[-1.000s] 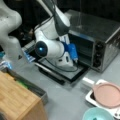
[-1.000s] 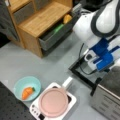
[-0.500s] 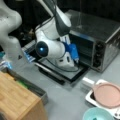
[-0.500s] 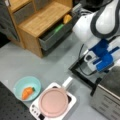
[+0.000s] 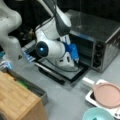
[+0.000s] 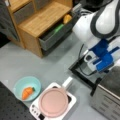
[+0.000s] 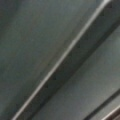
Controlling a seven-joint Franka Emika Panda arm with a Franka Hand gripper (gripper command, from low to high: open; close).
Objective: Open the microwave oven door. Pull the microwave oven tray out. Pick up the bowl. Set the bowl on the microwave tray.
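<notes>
Gripper (image 5: 75,60) low at the mouth of the microwave oven (image 5: 100,37), above the microwave oven door (image 5: 62,72) lying folded down flat; finger spread impossible to tell. Bowl (image 6: 27,88), pale teal with a carrot (image 6: 27,92) inside, well apart on the table beside a pink pan (image 6: 53,102) on a white induction cooker.
</notes>
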